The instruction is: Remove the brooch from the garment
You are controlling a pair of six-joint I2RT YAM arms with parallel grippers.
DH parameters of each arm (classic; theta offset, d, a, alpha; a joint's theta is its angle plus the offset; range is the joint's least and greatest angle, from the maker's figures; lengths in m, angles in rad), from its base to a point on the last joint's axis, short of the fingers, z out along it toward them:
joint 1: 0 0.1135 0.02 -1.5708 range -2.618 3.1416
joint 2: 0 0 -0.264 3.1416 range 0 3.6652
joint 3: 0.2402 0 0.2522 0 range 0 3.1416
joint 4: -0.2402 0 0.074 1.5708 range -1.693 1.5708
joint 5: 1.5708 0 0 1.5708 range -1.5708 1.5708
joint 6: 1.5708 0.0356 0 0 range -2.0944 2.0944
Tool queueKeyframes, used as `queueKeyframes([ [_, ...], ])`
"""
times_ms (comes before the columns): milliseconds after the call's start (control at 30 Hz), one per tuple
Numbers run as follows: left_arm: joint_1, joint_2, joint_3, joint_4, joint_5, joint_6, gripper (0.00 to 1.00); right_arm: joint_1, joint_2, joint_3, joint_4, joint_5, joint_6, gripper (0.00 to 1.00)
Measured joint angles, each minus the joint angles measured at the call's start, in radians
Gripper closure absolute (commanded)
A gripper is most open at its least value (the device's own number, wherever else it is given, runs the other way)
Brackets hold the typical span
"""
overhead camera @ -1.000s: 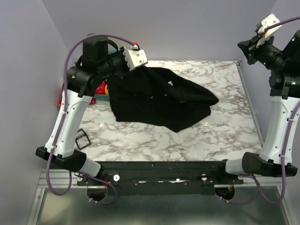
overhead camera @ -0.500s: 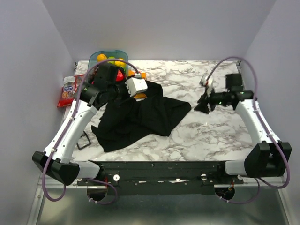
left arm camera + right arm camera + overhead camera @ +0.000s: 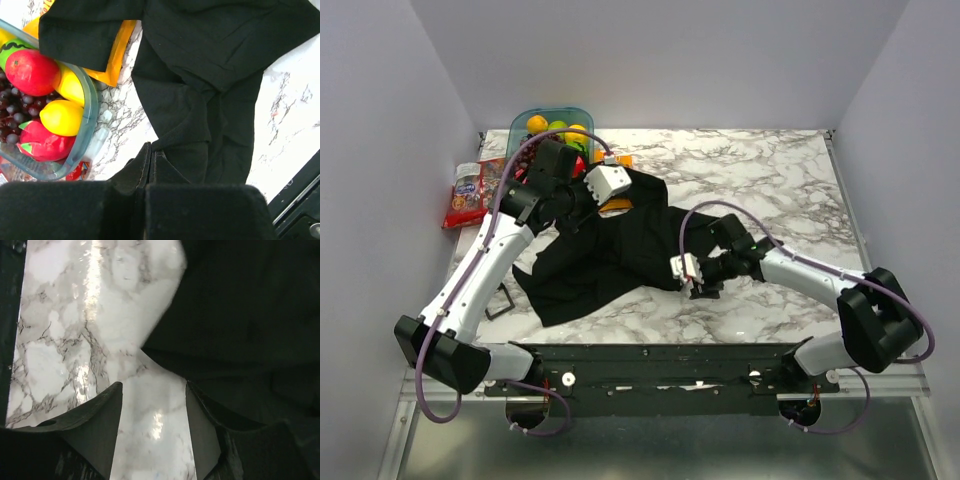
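The garment, a black shirt, lies crumpled across the left middle of the marble table. My left gripper is at its far left part, and in the left wrist view that gripper is shut with a fold of the garment rising to its fingertips. My right gripper is low at the garment's near right edge. There the right gripper stands open over bare marble, with the garment just beyond and beside its right finger. The brooch is hidden in every view.
A clear tub of fruit stands at the back left, with its rim close to the cloth. An orange packet lies partly under the shirt. A red snack bag and a small black frame lie at the left edge.
The right arm has come down from high at the right to the garment's near edge, and its jaws have opened. The left arm has lowered the shirt, which now lies more bunched.
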State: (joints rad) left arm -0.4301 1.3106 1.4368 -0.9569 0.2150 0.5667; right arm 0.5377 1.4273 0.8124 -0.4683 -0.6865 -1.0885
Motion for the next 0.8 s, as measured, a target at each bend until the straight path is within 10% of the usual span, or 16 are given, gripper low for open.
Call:
queueKeyframes([
  [400, 0.056, 0.034, 0.056, -0.008, 0.002, -0.071, 1.00, 0.161, 0.126, -0.082, 0.366, 0.226, -0.105, 0.43],
  [600, 0.069, 0.041, 0.079, -0.010, 0.003, -0.082, 1.00, 0.177, 0.154, -0.047, 0.459, 0.283, -0.079, 0.76],
  [800, 0.080, 0.051, 0.081, -0.013, 0.009, -0.081, 1.00, 0.177, 0.154, 0.067, 0.370, 0.280, -0.025, 0.63],
])
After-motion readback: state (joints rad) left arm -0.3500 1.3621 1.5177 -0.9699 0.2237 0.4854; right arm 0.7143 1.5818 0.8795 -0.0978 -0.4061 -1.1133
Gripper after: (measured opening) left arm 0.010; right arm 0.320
